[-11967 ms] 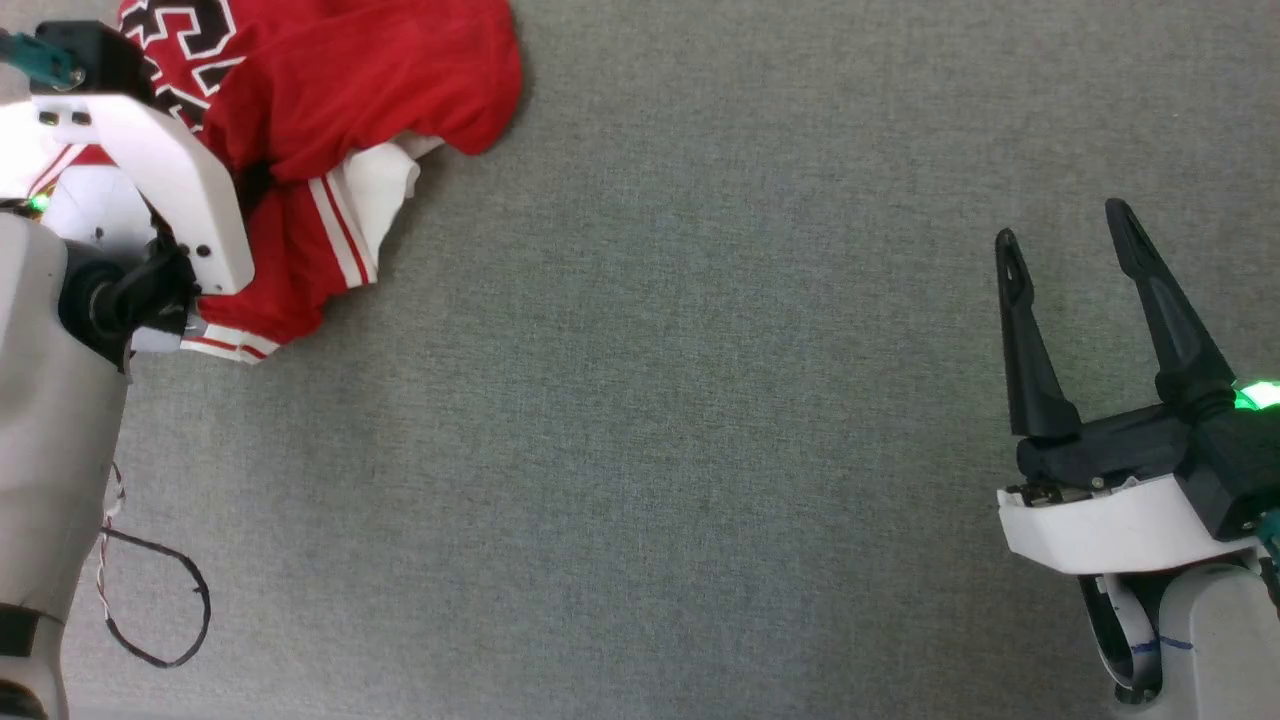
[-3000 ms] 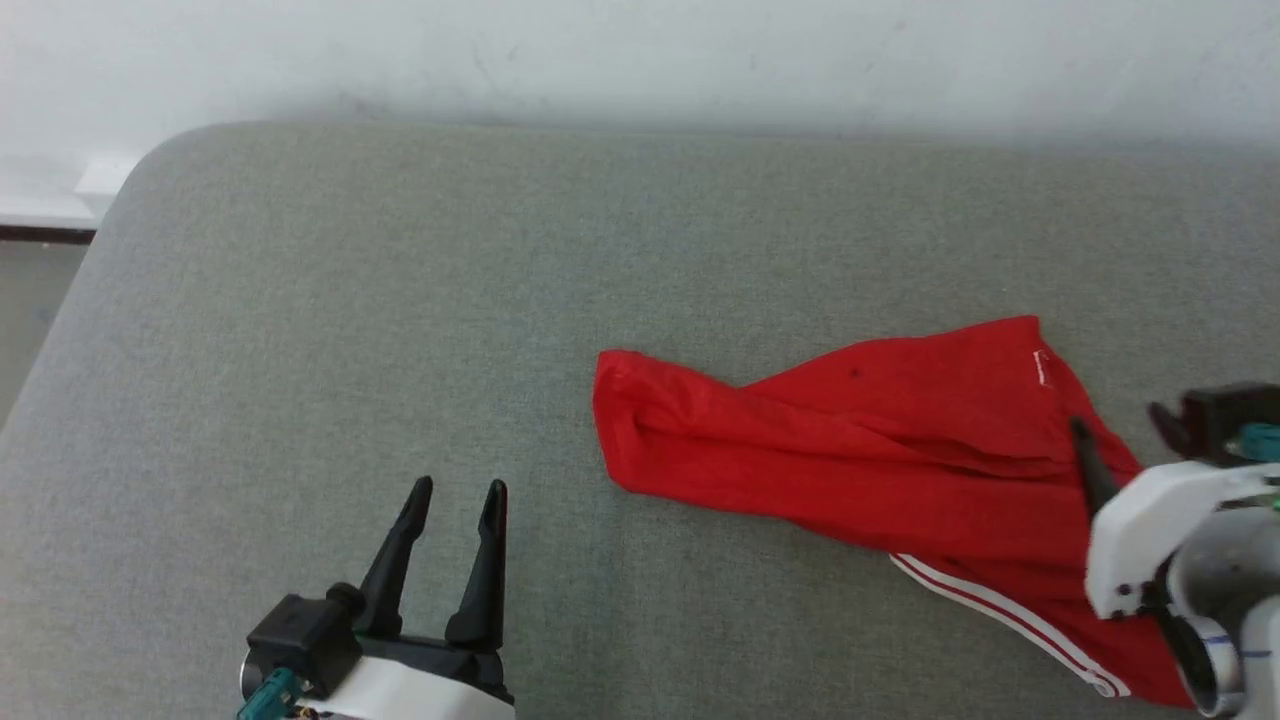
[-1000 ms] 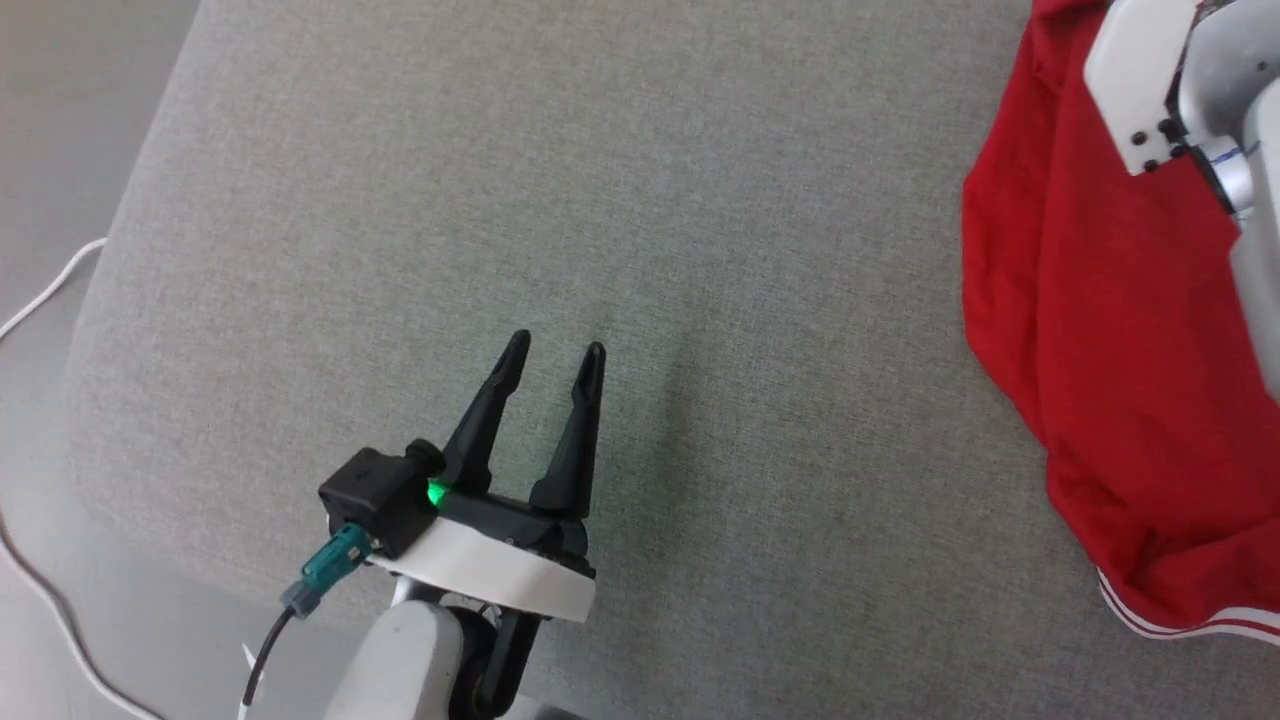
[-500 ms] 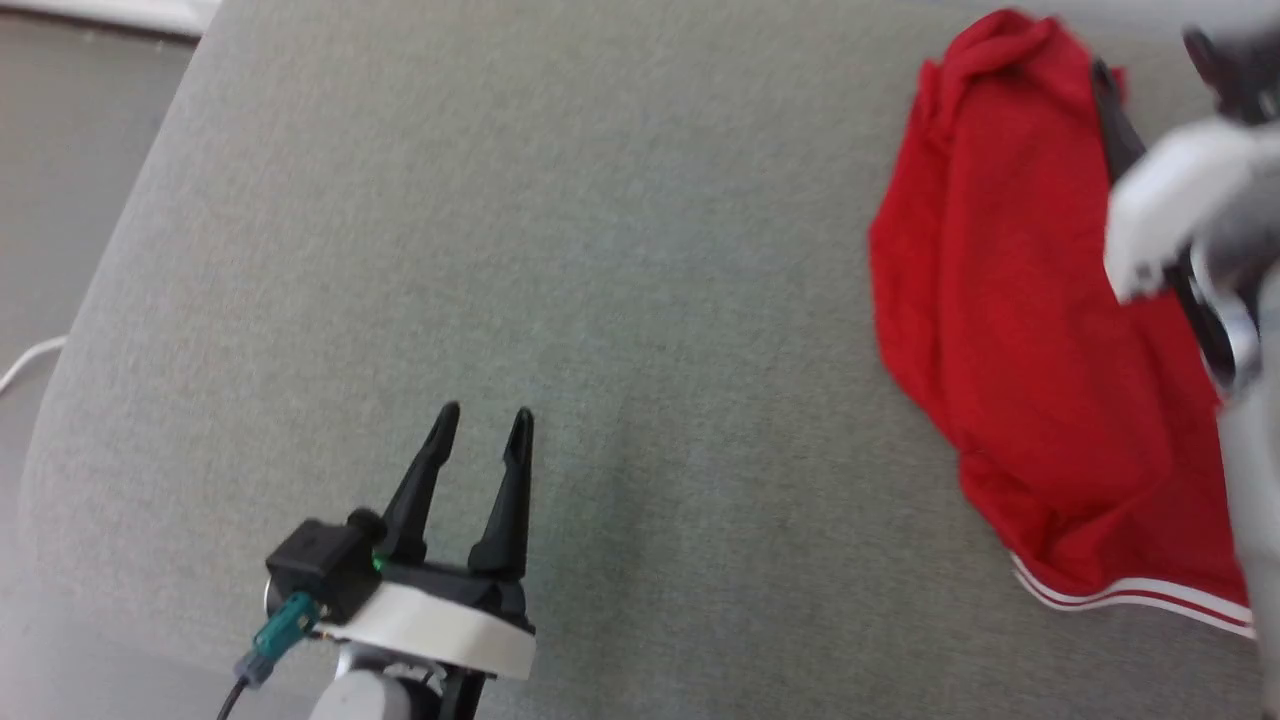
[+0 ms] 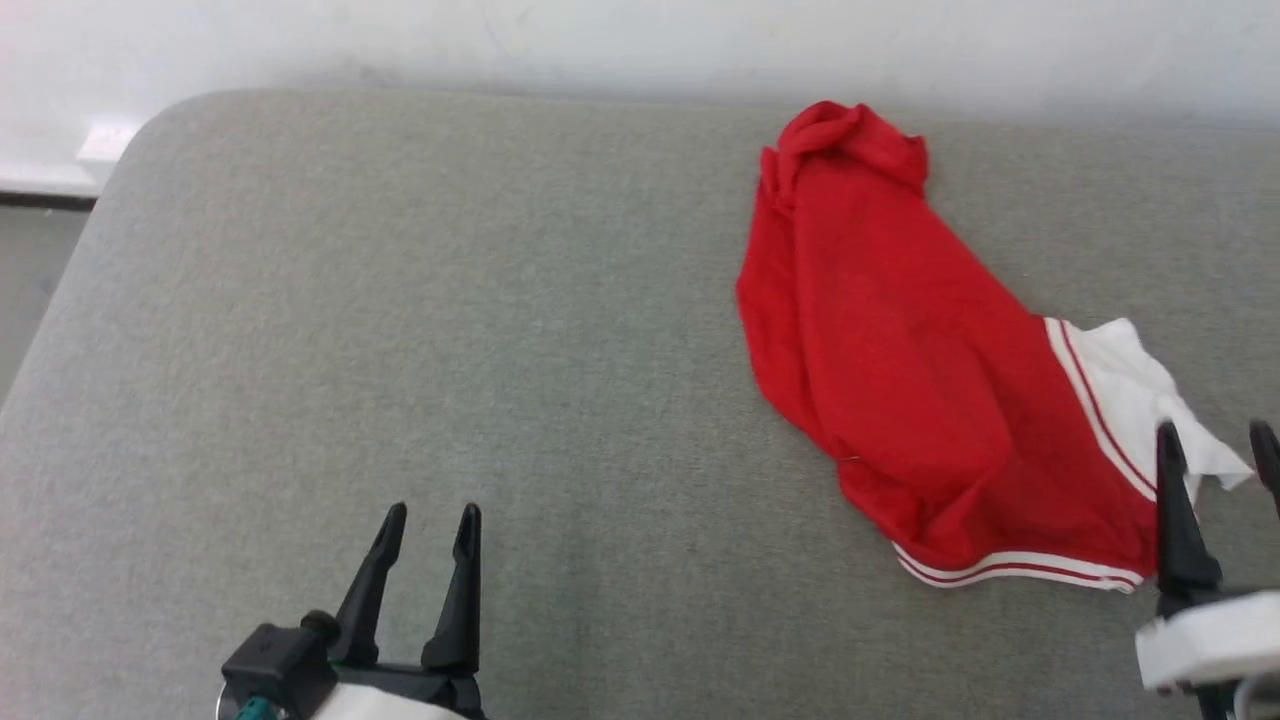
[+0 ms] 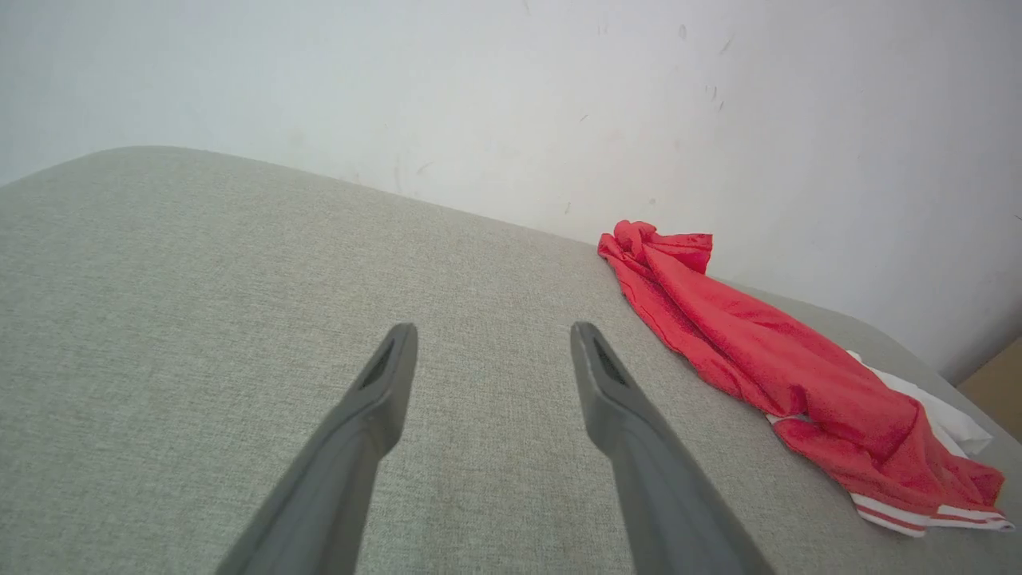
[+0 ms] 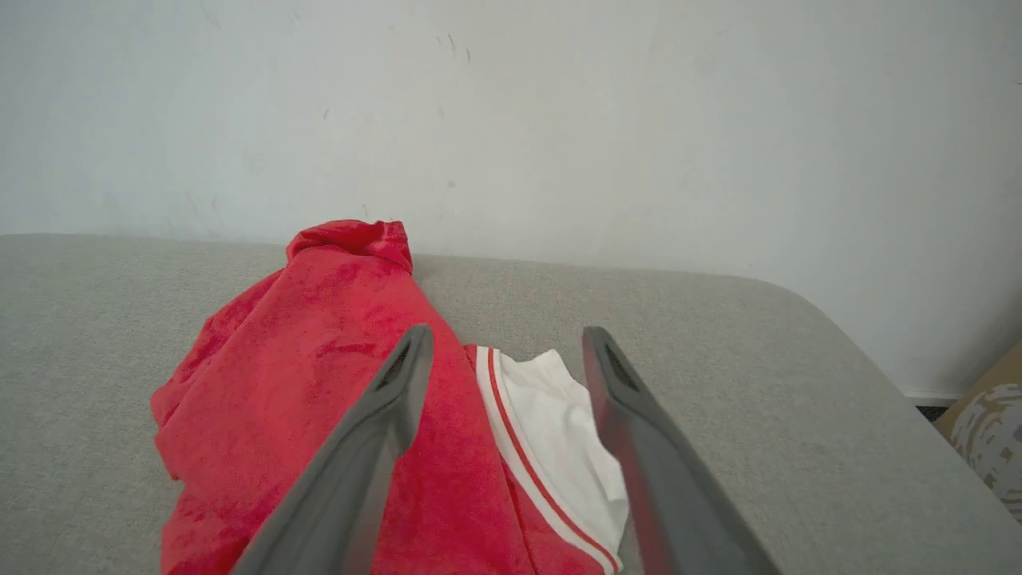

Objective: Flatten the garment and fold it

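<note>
Place: plain indoor room, bare like a test room or lab; cannot tell for certain.
- Work surface (image 5: 400, 300): wide, padded, covered in grey woven cloth, with rounded corners, set against the wall.
- Wall (image 5: 640, 40): white, unpainted-looking, with small scuffs and marks, nothing hung on it.
- Skirting (image 5: 45, 200): dark strip at the wall's foot, far left.
- Floor (image 5: 25, 290): grey, beside the surface.
- Wall fitting (image 5: 100, 142): small, white, low down.
- Cardboard box (image 6: 998, 383): brown, partly seen past the far corner.
- Garment (image 5: 900, 380): red, lying on the surface.
</note>
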Motion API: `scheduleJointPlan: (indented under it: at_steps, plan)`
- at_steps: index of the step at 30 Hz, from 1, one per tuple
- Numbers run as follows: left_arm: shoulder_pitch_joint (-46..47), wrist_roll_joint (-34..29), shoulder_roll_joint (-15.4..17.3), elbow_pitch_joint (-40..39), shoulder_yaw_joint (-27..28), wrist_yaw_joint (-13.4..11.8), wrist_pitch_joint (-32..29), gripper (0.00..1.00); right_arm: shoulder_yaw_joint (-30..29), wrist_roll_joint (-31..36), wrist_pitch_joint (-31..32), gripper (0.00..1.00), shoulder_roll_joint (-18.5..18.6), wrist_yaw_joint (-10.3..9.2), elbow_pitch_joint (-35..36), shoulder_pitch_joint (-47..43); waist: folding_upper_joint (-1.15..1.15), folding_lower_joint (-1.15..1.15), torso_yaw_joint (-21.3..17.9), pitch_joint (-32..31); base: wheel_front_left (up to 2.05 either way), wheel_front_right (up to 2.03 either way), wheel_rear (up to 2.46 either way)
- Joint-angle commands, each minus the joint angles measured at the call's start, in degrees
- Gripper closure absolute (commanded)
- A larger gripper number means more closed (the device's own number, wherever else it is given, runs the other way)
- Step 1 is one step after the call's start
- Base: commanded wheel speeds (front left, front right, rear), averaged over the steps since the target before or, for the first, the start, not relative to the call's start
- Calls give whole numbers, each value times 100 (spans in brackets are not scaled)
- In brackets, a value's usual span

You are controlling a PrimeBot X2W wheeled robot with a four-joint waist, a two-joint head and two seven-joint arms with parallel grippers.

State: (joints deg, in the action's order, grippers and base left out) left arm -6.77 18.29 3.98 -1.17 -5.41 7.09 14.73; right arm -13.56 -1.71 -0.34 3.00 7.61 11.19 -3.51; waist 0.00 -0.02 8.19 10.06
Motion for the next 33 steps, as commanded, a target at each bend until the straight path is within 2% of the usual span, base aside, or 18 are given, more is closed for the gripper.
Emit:
scheduleJointPlan:
  at_steps: [1, 5, 12, 14, 18, 22, 28, 33]
  plan:
    - [-91, -40, -4, -42, 40, 12, 27, 0, -57, -159, -168, 0, -9, -12, 4, -183, 0, 2, -281, -253, 0, 0, 0]
    - [-253, -50, -26, -64, 69, 3, 27, 0, -81, -534, -516, 0, -11, -12, -158, -580, 0, 2, -410, -337, 0, 0, 0]
    - [154, -113, 43, -102, -133, 12, -115, 0, -140, -576, -707, 0, -12, -12, -246, -527, 0, 2, -534, -316, 0, 0, 0]
    - [536, -185, 137, -137, -308, 18, -353, 0, -194, -572, -719, 0, -12, -12, -225, -455, 0, 2, -536, -235, 0, 0, 0]
    - [1529, -229, 332, 42, -905, 33, -1201, 0, -264, -558, -729, 0, -12, -12, -201, -332, 0, 2, -555, 3, 0, 0, 0]
    - [2604, -148, 393, 449, -1433, 37, -2009, 0, -258, -563, -726, 0, -12, -12, -181, -211, 0, 2, -618, 302, 0, 0, 0]
    - [3861, 34, 261, 1256, -1981, 38, -2813, 0, -216, -548, -728, 0, -12, -12, -159, 5, 0, 2, -746, 767, 0, 0, 0]
    - [4430, 41, 166, 2039, -2287, 38, -3294, 0, -149, -536, -743, 0, -12, -12, -187, 156, 0, 2, -872, 983, 0, 0, 0]
